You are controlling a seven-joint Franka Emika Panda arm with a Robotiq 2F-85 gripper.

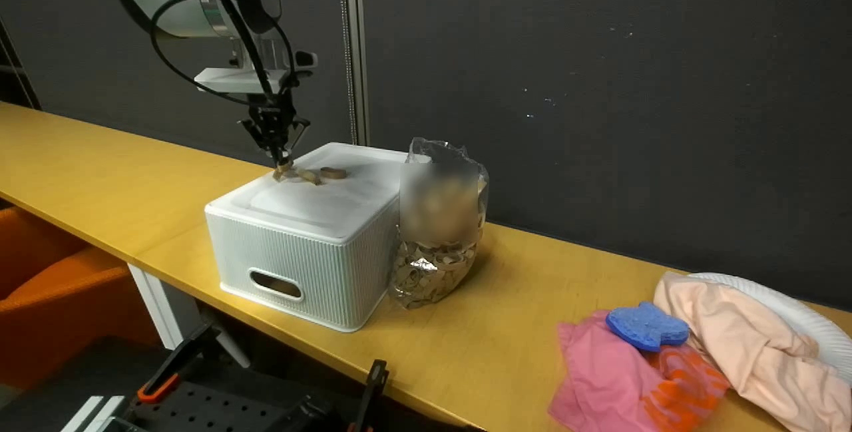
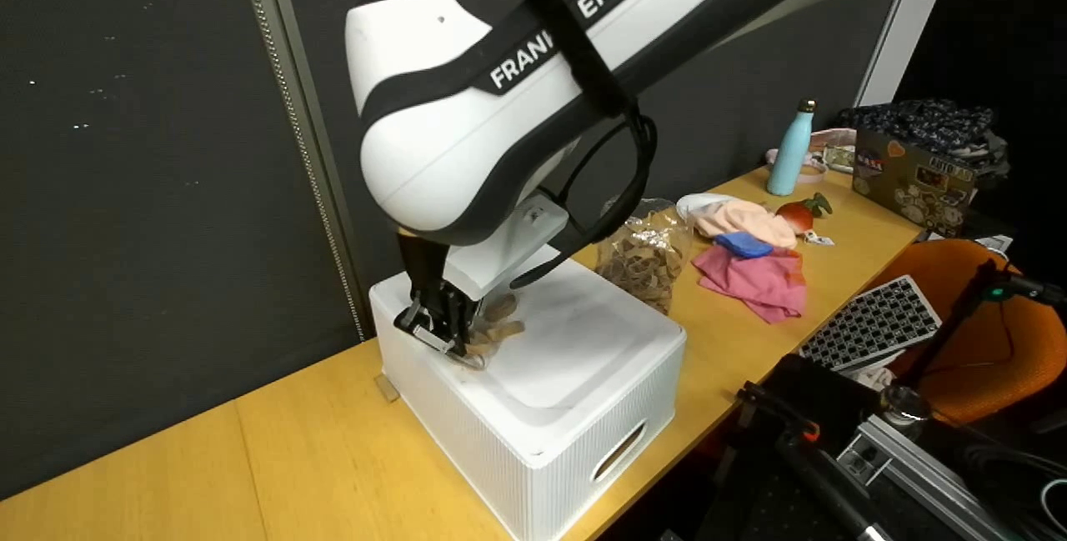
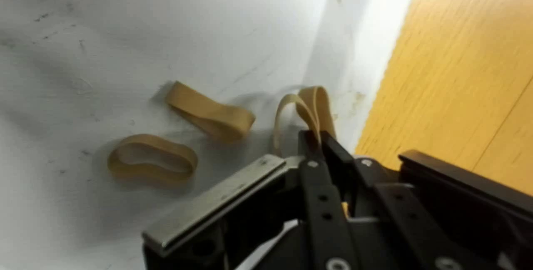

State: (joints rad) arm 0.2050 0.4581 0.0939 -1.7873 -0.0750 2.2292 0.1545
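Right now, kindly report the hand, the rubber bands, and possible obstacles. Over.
Hand shut on a tan rubber band. Close by: two loose bands on the white box. Plastic bag beside the box, apart from the hand.

We see a rounded white-and-black arm [image 2: 450,149] lettered EMIKA, a thick black cable [image 2: 583,57], and a black gripper [image 3: 320,141] with silvery screws [image 3: 338,264].

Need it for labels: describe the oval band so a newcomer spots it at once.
On the table, find the white box beside the clear bag. On its top, go from the pincer with its held band past the narrow band to the oval band. Tan like the others, it alone lies loose as an open loop, white showing through its middle.
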